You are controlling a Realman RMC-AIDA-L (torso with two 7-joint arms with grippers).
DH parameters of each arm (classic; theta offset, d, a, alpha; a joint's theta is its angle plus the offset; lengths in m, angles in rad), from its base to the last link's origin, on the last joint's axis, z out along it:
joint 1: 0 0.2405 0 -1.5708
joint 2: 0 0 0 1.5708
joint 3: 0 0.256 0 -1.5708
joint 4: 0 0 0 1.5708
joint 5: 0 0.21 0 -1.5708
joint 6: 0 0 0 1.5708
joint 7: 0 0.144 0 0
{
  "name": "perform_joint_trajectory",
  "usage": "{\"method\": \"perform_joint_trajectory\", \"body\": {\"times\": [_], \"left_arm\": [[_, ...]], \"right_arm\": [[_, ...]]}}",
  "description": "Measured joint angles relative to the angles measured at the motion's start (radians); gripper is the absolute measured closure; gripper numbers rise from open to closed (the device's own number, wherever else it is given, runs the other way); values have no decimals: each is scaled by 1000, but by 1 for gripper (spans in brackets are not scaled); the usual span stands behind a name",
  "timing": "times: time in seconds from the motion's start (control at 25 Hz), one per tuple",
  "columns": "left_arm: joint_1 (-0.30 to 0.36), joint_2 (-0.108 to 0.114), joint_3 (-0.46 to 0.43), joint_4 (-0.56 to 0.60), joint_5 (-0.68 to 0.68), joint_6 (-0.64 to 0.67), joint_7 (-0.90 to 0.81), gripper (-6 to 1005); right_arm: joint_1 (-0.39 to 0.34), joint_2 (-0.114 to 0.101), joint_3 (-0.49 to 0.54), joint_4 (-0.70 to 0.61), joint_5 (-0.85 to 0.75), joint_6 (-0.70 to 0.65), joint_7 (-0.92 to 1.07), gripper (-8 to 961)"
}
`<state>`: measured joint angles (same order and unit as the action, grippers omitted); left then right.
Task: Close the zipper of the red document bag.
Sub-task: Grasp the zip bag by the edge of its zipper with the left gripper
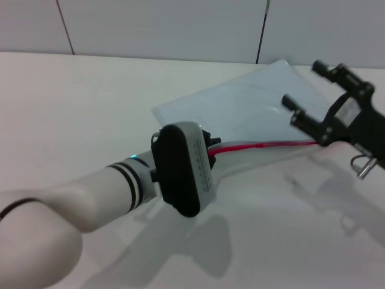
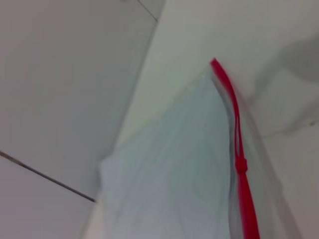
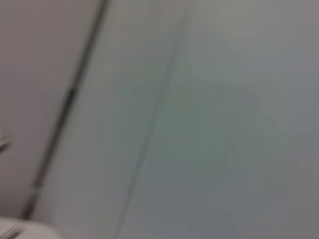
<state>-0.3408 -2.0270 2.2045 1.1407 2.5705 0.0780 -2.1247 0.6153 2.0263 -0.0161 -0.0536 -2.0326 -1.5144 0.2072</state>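
Left arm: my white forearm and wrist fill the near tabletop [image 1: 72,102] at 7 o'clock; left gripper [image 1: 212,144] sits at the zipper's near end, its jaws mostly behind the wrist housing but closed on the bag.
Right gripper [image 1: 305,96]: at 3 o'clock, raised over the bag's right end, jaws spread apart, grasping nothing.
Red document bag [image 1: 240,99]: on the tabletop with its zipper edge lifted, centre toward 2 o'clock, far corner near the wall [image 1: 180,27].
Zipper [image 1: 264,145]: along the bag's near long edge; slider [image 2: 240,164] partway along.
Open room: bare tabletop from 9 to 11 o'clock.
Right wrist view: too blurred to read.
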Motion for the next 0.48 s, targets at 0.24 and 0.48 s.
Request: {"method": "perform_joint_trajectory", "body": {"times": [0.24,0.48], "left_arm": [[36,0,39,-24,-5,-165,65,945],[54,2,69,-19,-1,-220,82,944]], "right_arm": [[17,1,-8,-22,-142,6,-126,220],[26,6,-34,21,-171,83,-274,222]]}}
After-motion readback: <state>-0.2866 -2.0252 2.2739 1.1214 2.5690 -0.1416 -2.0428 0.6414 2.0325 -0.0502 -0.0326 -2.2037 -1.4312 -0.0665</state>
